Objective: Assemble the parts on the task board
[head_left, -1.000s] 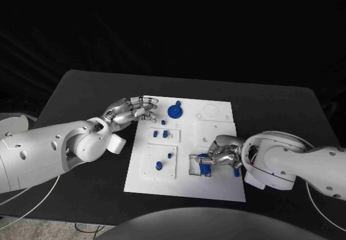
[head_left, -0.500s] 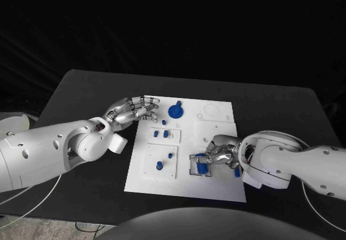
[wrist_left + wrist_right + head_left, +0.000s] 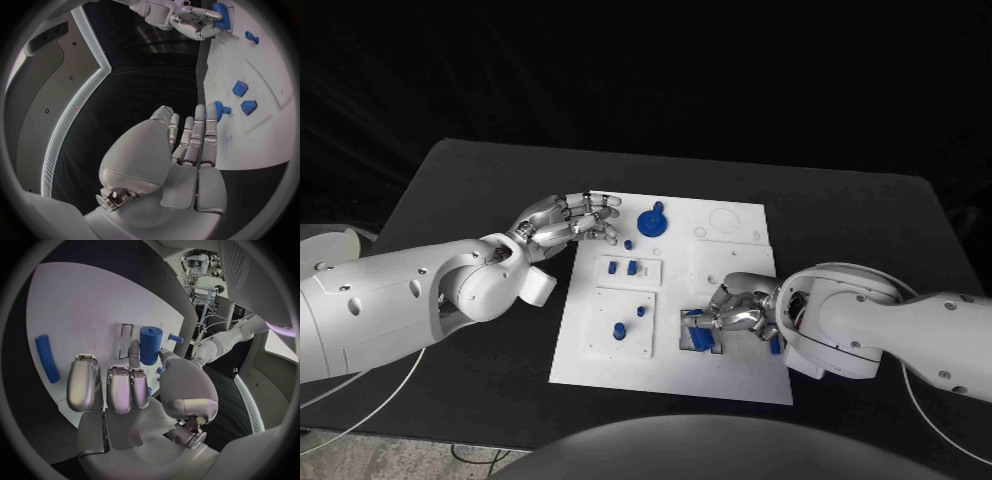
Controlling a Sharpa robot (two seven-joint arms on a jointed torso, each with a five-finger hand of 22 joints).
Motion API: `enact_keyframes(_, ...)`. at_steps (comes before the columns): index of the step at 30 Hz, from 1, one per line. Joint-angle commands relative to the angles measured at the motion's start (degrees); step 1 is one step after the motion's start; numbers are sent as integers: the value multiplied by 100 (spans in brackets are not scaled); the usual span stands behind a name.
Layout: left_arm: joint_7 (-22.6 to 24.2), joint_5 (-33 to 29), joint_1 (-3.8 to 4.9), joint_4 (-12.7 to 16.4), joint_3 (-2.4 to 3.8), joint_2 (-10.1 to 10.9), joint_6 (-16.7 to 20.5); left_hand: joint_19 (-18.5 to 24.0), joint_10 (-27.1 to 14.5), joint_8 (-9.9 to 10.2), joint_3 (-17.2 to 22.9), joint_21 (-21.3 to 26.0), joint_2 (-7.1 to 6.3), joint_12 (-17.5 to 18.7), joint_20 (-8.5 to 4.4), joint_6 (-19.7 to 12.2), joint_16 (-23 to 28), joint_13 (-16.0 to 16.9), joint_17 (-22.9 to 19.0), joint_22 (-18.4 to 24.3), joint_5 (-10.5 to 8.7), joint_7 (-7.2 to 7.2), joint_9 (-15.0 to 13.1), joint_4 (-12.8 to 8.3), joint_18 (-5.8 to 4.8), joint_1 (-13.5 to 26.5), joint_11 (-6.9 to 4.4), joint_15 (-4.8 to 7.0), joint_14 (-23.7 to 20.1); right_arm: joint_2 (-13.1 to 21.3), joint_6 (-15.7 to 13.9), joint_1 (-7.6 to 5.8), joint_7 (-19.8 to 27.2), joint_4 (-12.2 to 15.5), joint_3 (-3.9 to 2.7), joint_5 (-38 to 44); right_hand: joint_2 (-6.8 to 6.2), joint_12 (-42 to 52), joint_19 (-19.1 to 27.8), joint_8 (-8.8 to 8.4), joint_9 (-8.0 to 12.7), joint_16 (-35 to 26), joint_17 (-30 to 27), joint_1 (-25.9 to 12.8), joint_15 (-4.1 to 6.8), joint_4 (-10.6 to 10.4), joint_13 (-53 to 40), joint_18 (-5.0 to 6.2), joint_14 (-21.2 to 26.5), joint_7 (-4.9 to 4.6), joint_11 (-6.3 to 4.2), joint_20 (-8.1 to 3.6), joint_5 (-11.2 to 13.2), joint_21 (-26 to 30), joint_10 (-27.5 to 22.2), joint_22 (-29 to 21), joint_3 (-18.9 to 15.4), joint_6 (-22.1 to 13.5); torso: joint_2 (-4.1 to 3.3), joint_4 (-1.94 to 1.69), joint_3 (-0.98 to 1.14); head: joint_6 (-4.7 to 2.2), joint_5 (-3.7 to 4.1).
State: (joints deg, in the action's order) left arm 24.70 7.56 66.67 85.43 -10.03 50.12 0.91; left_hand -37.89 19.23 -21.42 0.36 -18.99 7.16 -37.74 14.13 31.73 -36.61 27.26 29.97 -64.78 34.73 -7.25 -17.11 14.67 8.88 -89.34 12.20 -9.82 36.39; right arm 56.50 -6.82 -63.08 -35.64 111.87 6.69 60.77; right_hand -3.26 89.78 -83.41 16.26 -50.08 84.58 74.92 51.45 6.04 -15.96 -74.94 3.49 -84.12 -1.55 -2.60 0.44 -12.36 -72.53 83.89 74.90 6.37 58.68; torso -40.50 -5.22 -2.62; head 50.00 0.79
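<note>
The white task board (image 3: 664, 375) lies mid-table. My right hand (image 3: 740, 313) hovers over its near right part and pinches a blue cylinder (image 3: 701, 339) just above a rectangular frame (image 3: 684, 330) on the board. In the right wrist view the cylinder (image 3: 150, 344) stands upright between the thumb and a finger, next to the black-edged slot (image 3: 124, 340). A blue rod (image 3: 47, 358) lies flat on the board beside that hand. My left hand (image 3: 568, 221) hovers near the board's far left edge and holds nothing, its fingers (image 3: 195, 135) stretched out side by side.
A blue disc with a knob (image 3: 651, 220) sits at the board's far side. Two small blue pieces (image 3: 622, 267) stand on a raised plate, and two more (image 3: 627, 322) on the near left plate. Black table (image 3: 473, 180) surrounds the board.
My right hand has shifted slightly left and nearer with the blue cylinder. The left hand has stayed put.
</note>
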Motion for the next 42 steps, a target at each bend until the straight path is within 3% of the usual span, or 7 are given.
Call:
enact_keyframes(1, 35, -20, -3, 1, 3, -16, -114, 45, 0, -27, 33, 26, 9, -36, 4, -11, -36, -8, -3, -9, 24, -43, 7, -14, -26, -53, 26, 6, -42, 2, 201, 11, -64, -11, 7, 39, 15, 22, 4, -27, 14, -32, 339, -127, -46, -45, -1506, 48, -380, -40, 48, 40, 236, 33, 611, 970, -133, -3, 1, -1, 3, 0, 3)
enact_keyframes(10, 27, -20, -3, -17, 3, -18, -125, 47, 1, -28, 35, 26, 9, -36, 3, -11, -36, -10, -3, -11, 25, -45, 8, -16, -27, -54, 27, 6, -42, 11, 179, 11, -65, -15, 7, 68, 138, 22, -2, -37, 33, -35, 330, -397, -52, -70, -1506, 50, -379, -47, 55, 46, 632, 54, 611, 971, -368, -9, 2, 4, 4, 0, -7)
enact_keyframes(24, -3, -20, -7, -24, 2, -5, -162, 49, 2, -28, 39, 26, 9, -37, 3, -11, -36, -11, -3, -14, 27, -48, 10, -19, -28, -55, 29, 6, -43, 129, 60, 12, 171, 26, 7, 51, 212, 22, -8, 72, -38, -26, 344, -398, -40, -29, -1506, 51, -382, -23, 37, 39, 581, 64, 611, 974, -467, 37, -3, 3, 5, 0, -48)
enact_keyframes(27, -10, -20, -10, -29, 2, 2, -169, 49, 2, -28, 39, 26, 9, -37, 3, -11, -36, -11, -3, -14, 27, -48, 10, -19, -28, -55, 29, 6, -43, 157, 121, 12, 345, 57, 7, 63, 138, 22, -14, 332, -281, -23, 347, -121, -13, 26, -1506, 51, -383, 21, 8, 14, 534, 65, 611, 977, -516, 8, -2, 5, 4, 0, -54)
enact_keyframes(33, -23, -20, -19, -38, 2, 2, -193, 53, 6, -29, 46, 27, 12, -39, 2, -10, -36, -14, -3, -19, 30, -55, 12, -22, -29, -56, 32, 5, -45, 175, 234, 18, 569, 122, 6, 170, -16, 22, -31, 1130, -1135, -17, 357, 259, 46, -25, -1506, 44, -384, 92, -91, -36, 690, 55, 611, 987, -662, -193, 3, 4, 4, 0, -39)
enact_keyframes(36, -31, -20, -25, -42, 2, -1, -203, 58, 10, -33, 54, 28, 15, -42, 1, -5, -36, -18, -4, -25, 32, -66, 13, -25, -32, -57, 35, 3, -48, 179, 298, 22, 628, 136, 6, 188, -46, 22, -39, 1576, -1669, -11, 369, 319, 75, -55, -1506, 43, -386, 162, -117, -77, 759, 46, 611, 992, -709, -359, 3, 4, 4, 0, -40)
enact_keyframes(42, -46, -20, -33, -46, 2, -1, -210, 58, 10, -33, 54, 28, 15, -42, 1, -5, -36, -18, -4, -25, 32, -66, 13, -25, -32, -57, 35, 3, -48, 199, 459, 35, 627, 153, 6, 188, -84, 22, -46, 2377, -2261, -3, 381, 273, 111, -61, -1506, 39, -389, 196, -150, -99, 856, 41, 611, 996, -764, -163, 2, -2, 2, 0, -41)
